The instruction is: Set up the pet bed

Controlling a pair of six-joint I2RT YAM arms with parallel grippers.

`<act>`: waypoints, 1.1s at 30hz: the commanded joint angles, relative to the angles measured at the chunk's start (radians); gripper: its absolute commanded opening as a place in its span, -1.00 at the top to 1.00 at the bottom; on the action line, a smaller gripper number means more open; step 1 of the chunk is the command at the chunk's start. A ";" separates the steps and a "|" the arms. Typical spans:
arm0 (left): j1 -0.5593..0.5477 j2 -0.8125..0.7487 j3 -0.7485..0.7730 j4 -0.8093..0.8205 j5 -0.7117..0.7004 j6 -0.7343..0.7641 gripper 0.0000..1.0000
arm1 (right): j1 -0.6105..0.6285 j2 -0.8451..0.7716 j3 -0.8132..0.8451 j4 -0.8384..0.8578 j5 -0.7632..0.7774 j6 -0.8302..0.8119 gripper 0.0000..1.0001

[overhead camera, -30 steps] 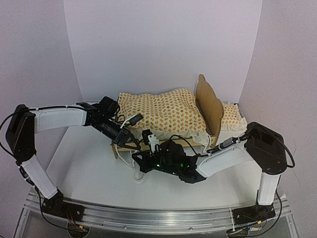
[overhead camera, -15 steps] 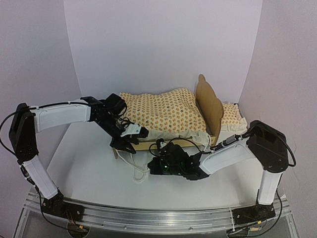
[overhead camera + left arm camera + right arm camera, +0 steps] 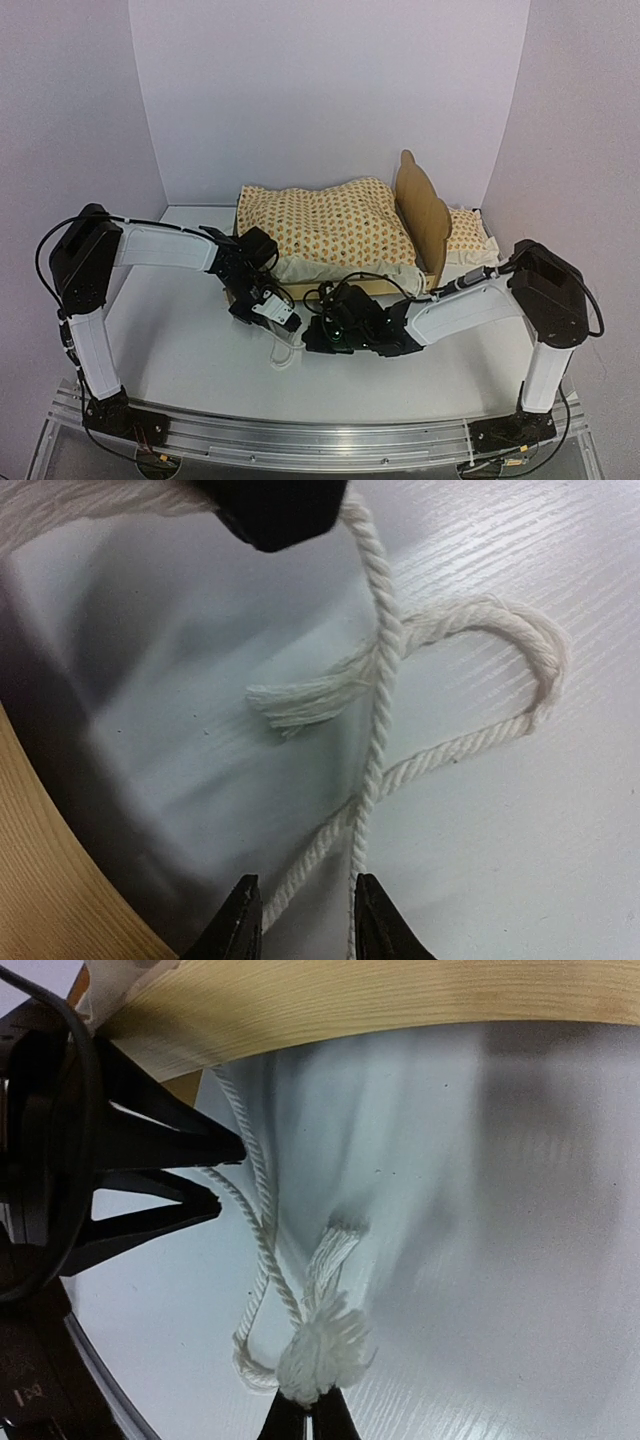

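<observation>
The pet bed (image 3: 422, 212) stands at the back of the table with the orange-patterned mattress (image 3: 330, 222) lying on it. Its wooden rail shows in the right wrist view (image 3: 400, 1000) and its edge in the left wrist view (image 3: 50, 860). A white rope (image 3: 283, 350) hangs from the bed's near foot corner onto the table. My right gripper (image 3: 308, 1415) is shut on the rope's frayed end (image 3: 320, 1350). My left gripper (image 3: 303, 920) is open just above the table, with two rope strands (image 3: 375, 760) running between its fingers. Both grippers sit close together in front of the bed.
The small matching pillow (image 3: 468, 232) lies behind the headboard at the right. Purple walls close the table on three sides. Bare white table (image 3: 170, 340) lies left of the rope. The arms nearly touch near the bed's foot corner.
My left gripper has swung down from the bed's foot end to the table and now straddles the rope. My right gripper has shifted slightly right, still holding the rope end.
</observation>
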 commanded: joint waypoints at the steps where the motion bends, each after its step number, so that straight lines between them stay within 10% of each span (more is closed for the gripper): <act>1: 0.006 -0.008 0.026 0.083 -0.039 0.030 0.41 | 0.004 -0.039 0.048 -0.009 -0.054 -0.039 1.00; 14: -0.002 -0.002 -0.222 0.405 -0.228 0.214 0.34 | 0.027 -0.046 0.066 -0.034 -0.249 -0.130 1.00; 24: -0.002 0.013 -0.337 0.507 -0.273 0.270 0.87 | 0.029 -0.061 0.066 -0.037 -0.206 -0.135 1.00; 33: 0.026 -0.180 -0.151 0.309 -0.070 -0.097 1.00 | -0.015 -0.043 0.130 -0.065 -0.143 -0.126 1.00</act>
